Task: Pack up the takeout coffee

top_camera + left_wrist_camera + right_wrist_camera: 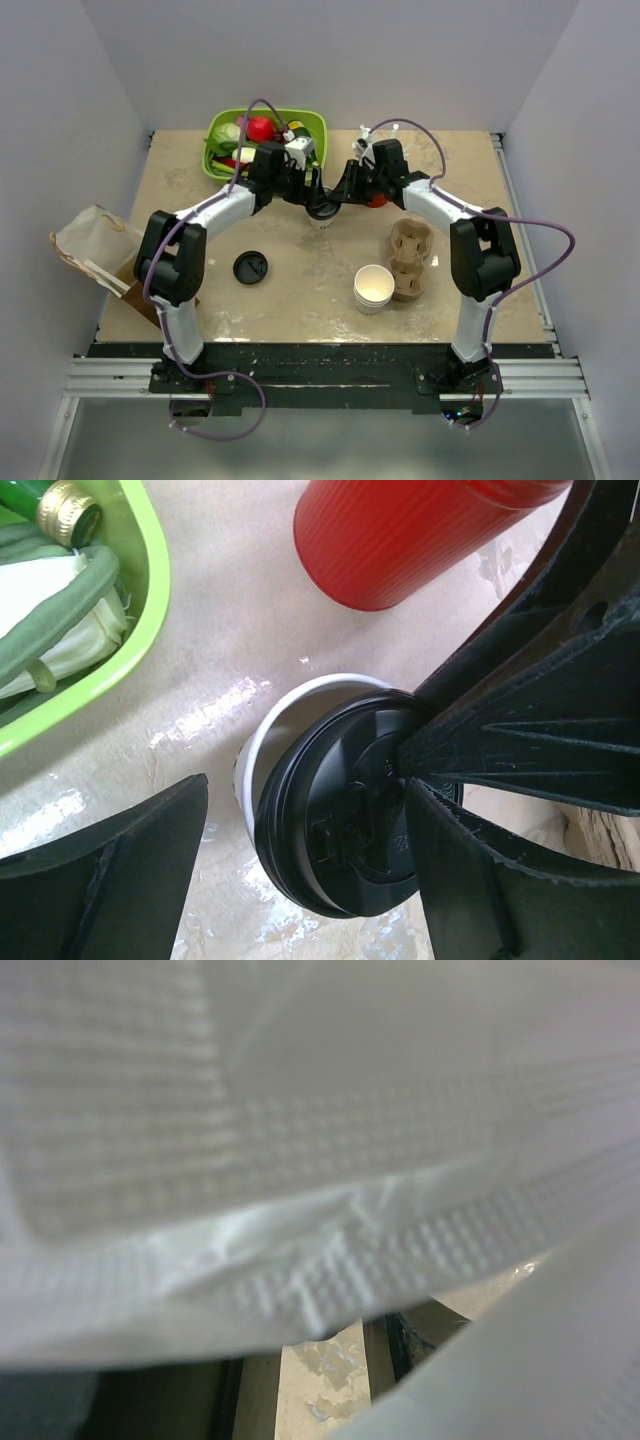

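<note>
The takeout coffee (340, 810) is standing on the table (300, 300) at its far middle, just near of the green basket (310, 122). A red ribbed cup (420, 530) is sitting close on its far right. Its black lid is not lying square: in the left wrist view a crescent of white rim is showing on the left, so the lid is sitting shifted or tilted.

The left gripper (310, 795) is hanging over the cup with its fingers spread wide, one on each side, and the left one is well clear of the wall. The right gripper (345, 192) is reaching in from the right with its black tips at the lid's edge. I cannot tell whether it is pinching the lid or only touching it, since white, blurred material is blocking its own camera.

The arms seem to be working on seating the lid, with the packing itself not yet begun. The next move calls for pressing the lid flush all round. After that comes a firm hold on the cup wall and an upright carry near and right to the cardboard carrier (410, 258). That means steering past the stack of lidless cups (374, 287) just left of the carrier.
</note>
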Robot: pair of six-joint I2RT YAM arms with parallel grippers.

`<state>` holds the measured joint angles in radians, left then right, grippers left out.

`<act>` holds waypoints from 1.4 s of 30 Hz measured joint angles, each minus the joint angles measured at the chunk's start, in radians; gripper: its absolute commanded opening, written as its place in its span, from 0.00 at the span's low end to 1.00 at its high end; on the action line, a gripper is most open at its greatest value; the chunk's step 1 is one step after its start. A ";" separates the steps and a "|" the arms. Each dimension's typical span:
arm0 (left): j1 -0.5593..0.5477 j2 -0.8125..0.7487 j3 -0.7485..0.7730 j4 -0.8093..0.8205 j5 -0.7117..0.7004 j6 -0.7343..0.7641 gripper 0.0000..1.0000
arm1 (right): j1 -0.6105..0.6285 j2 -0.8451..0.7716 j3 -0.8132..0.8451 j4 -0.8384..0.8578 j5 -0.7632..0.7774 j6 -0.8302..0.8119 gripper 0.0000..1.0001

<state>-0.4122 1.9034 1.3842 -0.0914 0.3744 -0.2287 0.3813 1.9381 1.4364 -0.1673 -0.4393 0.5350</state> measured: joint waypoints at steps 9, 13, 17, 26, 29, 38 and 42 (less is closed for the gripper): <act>0.013 0.031 0.005 0.033 0.106 0.000 0.58 | -0.001 0.006 0.017 -0.020 0.005 -0.018 0.39; 0.025 0.029 -0.002 0.064 0.124 -0.044 0.48 | -0.003 0.006 0.027 -0.036 0.012 -0.030 0.42; 0.025 -0.008 -0.070 0.111 0.111 -0.103 0.33 | -0.003 0.006 0.032 -0.050 0.021 -0.039 0.44; 0.016 -0.046 -0.104 0.077 0.010 -0.228 0.29 | 0.004 0.006 0.034 -0.056 0.034 -0.059 0.50; 0.005 -0.070 -0.124 0.068 -0.041 -0.275 0.30 | 0.006 0.006 0.034 -0.057 0.034 -0.066 0.50; 0.000 -0.077 -0.123 0.045 -0.120 -0.374 0.51 | 0.004 0.040 0.089 -0.074 0.028 -0.074 0.48; 0.000 -0.077 -0.098 -0.002 -0.138 -0.381 0.56 | 0.004 0.051 0.100 -0.072 0.014 -0.071 0.40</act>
<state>-0.4126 1.8267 1.2858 -0.0933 0.2363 -0.6098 0.3851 1.9892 1.5360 -0.2398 -0.4252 0.4637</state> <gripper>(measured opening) 0.524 0.467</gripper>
